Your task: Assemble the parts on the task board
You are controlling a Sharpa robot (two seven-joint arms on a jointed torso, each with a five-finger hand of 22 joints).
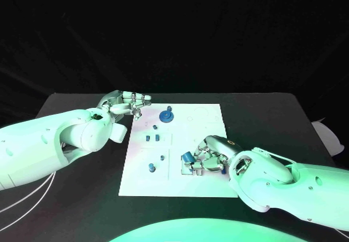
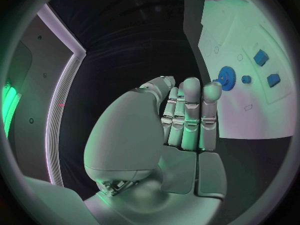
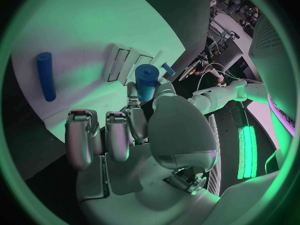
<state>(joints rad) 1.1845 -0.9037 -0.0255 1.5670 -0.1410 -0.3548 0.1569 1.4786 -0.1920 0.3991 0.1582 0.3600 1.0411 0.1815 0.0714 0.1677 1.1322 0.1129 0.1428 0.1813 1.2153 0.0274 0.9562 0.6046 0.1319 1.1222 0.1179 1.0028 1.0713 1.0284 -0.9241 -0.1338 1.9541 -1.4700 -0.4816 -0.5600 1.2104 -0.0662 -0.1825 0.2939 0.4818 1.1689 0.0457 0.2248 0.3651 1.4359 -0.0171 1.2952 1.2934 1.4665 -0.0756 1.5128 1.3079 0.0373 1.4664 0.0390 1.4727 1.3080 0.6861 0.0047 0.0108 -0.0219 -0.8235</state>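
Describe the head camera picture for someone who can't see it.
The right hand grips a blue cylinder over the near part of the white board. The left hand hangs at the board's far left corner, holding nothing, near a blue gear.

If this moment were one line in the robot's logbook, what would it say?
right hand: holds blue cylinder over white board | left hand: holds nothing, at board's far left corner | blue gear: on board
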